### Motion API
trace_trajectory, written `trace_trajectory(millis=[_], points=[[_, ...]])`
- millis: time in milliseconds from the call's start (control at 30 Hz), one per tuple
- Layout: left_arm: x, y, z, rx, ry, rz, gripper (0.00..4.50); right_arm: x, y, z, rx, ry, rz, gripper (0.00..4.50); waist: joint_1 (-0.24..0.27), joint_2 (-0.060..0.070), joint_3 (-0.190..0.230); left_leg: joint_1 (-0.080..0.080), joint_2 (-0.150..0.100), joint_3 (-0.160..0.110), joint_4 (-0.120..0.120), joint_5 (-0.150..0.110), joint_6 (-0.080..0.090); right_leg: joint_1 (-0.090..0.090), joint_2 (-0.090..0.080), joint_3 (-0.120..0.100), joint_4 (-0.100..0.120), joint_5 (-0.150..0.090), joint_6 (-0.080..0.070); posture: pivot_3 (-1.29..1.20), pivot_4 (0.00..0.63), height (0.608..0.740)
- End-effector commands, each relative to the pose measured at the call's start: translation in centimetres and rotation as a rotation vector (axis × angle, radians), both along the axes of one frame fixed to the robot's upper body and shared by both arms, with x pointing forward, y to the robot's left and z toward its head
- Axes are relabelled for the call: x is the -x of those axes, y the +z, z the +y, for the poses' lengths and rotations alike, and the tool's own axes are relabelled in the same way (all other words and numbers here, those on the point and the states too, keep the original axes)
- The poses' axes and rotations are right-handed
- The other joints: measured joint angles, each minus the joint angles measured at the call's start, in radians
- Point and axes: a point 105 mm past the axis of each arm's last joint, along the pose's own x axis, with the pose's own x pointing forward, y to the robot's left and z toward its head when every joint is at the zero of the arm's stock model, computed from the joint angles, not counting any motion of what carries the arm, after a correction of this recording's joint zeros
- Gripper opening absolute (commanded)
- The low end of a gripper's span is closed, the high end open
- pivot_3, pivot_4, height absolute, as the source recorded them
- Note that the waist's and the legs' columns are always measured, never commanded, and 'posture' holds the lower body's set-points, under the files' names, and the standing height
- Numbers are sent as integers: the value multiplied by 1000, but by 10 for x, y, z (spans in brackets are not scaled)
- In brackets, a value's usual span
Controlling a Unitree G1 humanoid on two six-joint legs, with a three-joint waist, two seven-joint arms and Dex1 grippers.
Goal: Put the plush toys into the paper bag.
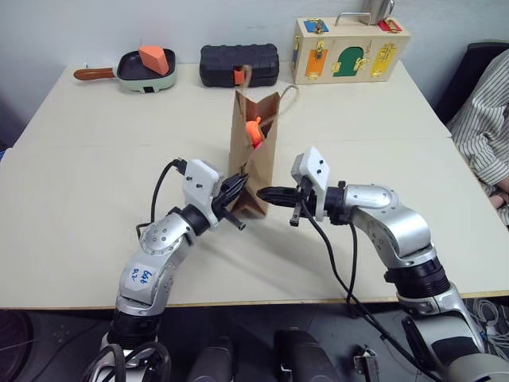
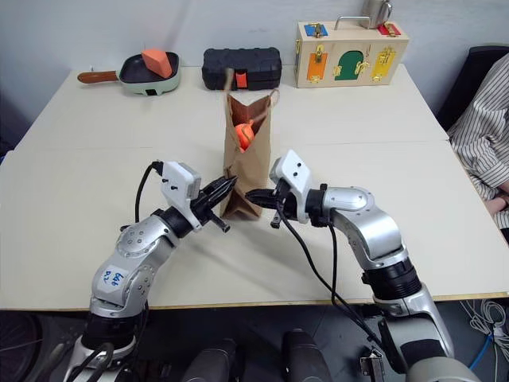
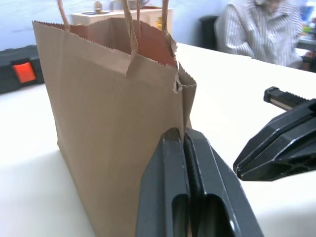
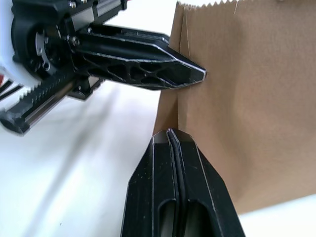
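Where the robot looks down over its arms:
Table: a wide cream table runs from the near edge to a pale wall at the far side.
Room: a person in a striped shirt sits at the right edge.
Pan: a small green pan sits far left, with an orange wedge block in it.
Case: a black case lies at the far middle.
Box: a wooden box with coloured doors and locks stands far right.
Bag: the paper bag stands upright in the middle of the table, mouth open at the top.
Toy: an orange plush toy shows inside the bag, near its mouth.
Left gripper: fingers pressed together at the bag's near left edge.
Right gripper: fingers pressed together, tip at the bag's near right corner.

Left wrist view:
Bag: the brown wall and its thin handles stand right in front.
Left gripper: squeezed tight against the bag's folded side edge; I cannot tell if paper is pinched.
Right gripper: just beside, also squeezed tight.

Right wrist view:
Right gripper: fingers squeezed tight, holding nothing, tip at the bag's fold.
Left gripper: tip touches the bag's edge higher up.
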Motion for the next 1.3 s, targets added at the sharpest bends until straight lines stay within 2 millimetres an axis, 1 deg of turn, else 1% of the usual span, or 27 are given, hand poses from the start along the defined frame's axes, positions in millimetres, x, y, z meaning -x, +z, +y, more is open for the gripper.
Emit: trace_trajectory(millis=[33,100,200,300,400,467,533,600,667,733,833,933,1000,1067,1167,1300], points=[[15,16,1,8,-182,-56,27,17,28,-16,-29,33,-109,0,1,0,0,0,0,0,0,0,0,0,0,0,0,0,0,0,150,740],[20,18,3,10,-280,-41,27,29,36,-30,-28,46,-122,0,4,0,0,0,0,0,0,0,0,0,0,0,-1,0,0,0,150,740],[24,22,9,-3,-379,-42,27,46,43,-49,-6,71,-128,0,8,0,0,0,0,-1,0,0,0,1,-1,-1,-2,0,0,0,150,740],[39,21,14,-55,-583,-26,27,78,49,-74,38,140,-88,0,13,0,0,0,0,-1,0,0,1,1,0,-1,-2,0,0,0,150,740],[43,19,22,-80,-713,-6,27,101,53,-93,75,155,-20,0,21,0,0,0,0,-1,-2,0,1,1,0,-1,-3,0,0,0,150,740],[45,18,23,-106,-795,-23,27,110,55,-105,101,130,6,0,24,0,0,1,0,0,-1,-1,1,2,0,-1,-3,0,0,0,150,740],[46,20,22,-105,-843,-37,27,114,56,-111,112,106,13,0,25,0,0,1,0,-1,-1,-1,1,3,0,-1,-3,0,0,0,150,740],[47,25,18,-97,-905,-54,27,120,59,-120,125,75,26,0,27,0,0,1,0,0,0,-1,2,3,0,-1,-2,0,0,0,150,740],[43,26,14,-111,-953,-57,27,129,62,-126,133,58,48,0,29,0,0,1,0,0,0,-1,3,3,0,-1,-2,0,0,0,150,740],[36,20,15,-157,-975,-59,27,136,64,-128,137,51,62,0,31,0,0,0,0,0,1,-2,3,3,0,-1,-2,0,0,0,150,740],[10,9,32,-254,-925,-37,27,137,71,-132,116,1,48,0,29,0,1,1,0,0,1,-2,3,4,0,-1,-2,0,0,0,150,740],[-12,7,44,-303,-859,-19,27,135,76,-136,93,-41,35,0,24,-2,1,1,0,1,2,-2,3,3,1,0,-1,0,0,0,150,740],[-28,15,46,-283,-793,-14,27,131,76,-138,95,-67,23,0,26,-3,2,1,0,1,1,-2,3,2,1,0,0,0,0,0,150,740],[-37,23,46,-253,-751,-21,27,128,75,-137,92,-80,14,0,28,-3,2,0,0,1,2,-2,3,2,1,0,-1,0,0,0,150,740],[-38,21,45,-269,-764,-30,27,125,74,-134,83,-85,7,0,27,-3,2,0,0,1,2,-2,4,2,0,0,0,0,1,0,150,740],[-30,19,35,-312,-834,-52,27,121,72,-132,83,-86,0,0,28,-4,2,-1,0,0,2,-2,4,1,0,0,0,0,1,0,150,740]])
